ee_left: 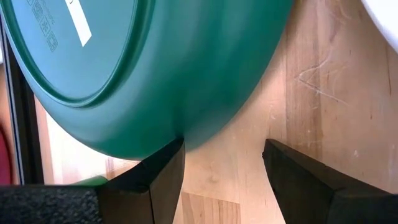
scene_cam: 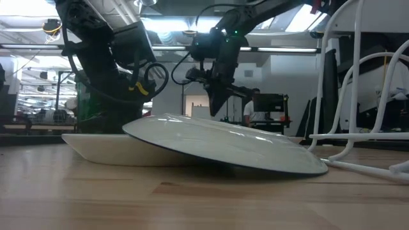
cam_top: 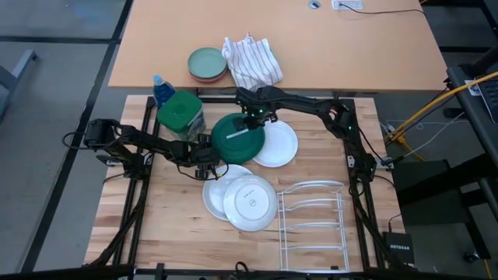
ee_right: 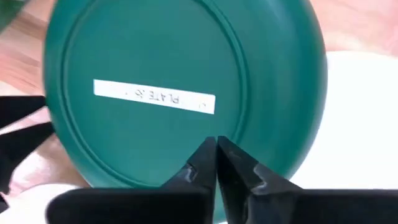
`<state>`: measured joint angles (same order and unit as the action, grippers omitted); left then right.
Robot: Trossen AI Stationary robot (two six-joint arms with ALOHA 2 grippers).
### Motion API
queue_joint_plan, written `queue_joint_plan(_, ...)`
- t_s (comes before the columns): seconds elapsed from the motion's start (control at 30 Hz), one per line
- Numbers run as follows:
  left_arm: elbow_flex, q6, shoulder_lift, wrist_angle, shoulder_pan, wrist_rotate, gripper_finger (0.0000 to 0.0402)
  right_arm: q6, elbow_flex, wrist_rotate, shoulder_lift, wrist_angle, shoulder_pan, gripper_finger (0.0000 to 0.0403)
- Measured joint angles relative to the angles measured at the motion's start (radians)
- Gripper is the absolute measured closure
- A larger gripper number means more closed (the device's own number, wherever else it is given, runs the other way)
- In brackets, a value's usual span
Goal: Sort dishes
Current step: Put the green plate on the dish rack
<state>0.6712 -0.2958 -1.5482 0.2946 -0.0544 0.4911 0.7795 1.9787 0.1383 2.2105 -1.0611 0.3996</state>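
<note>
- Two grippers meet at the dark green plate (cam_top: 240,138), upside down, overlapping a white plate (cam_top: 277,145)
- Left gripper (ee_left: 222,165) is half open at its rim; right gripper (ee_right: 216,163) hovers pinched together
- Best: slide the rim fully between fingers (ee_left: 155,177) before squeezing

Dark green plate (cam_top: 240,138) upside-down, overlapping white plate (cam_top: 277,145) — two more (cam_top: 247,203) overlapped nearer.

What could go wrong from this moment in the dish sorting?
1. The dark green plate lies upside down, overlapping a white plate; dragging it may shove that plate.
2. The left gripper, open at the green plate's rim, and the right gripper, fingers together above it, are close and might collide.
3. The green-lidded jar stands right beside the left arm and could get knocked.
</note>
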Motion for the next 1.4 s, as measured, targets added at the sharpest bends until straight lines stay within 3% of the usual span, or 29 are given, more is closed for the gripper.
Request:
queue_joint_plan(0.6,0.0,-0.045,0.001,0.0,0.002,0.002,0.0192,0.035,-0.092,0.003,-0.005,-0.002,0.0,0.0398)
queue_joint_plan(0.97,0.0,-0.09,0.003,0.005,0.055,0.151,0.0192,0.039,-0.094,0.003,-0.004,-0.007,0.0,0.0398)
queue_joint_plan(1.4,0.0,-0.079,0.003,0.005,0.081,0.154,0.0192,0.035,-0.057,-0.014,0.001,-0.023,0.0,0.0392)
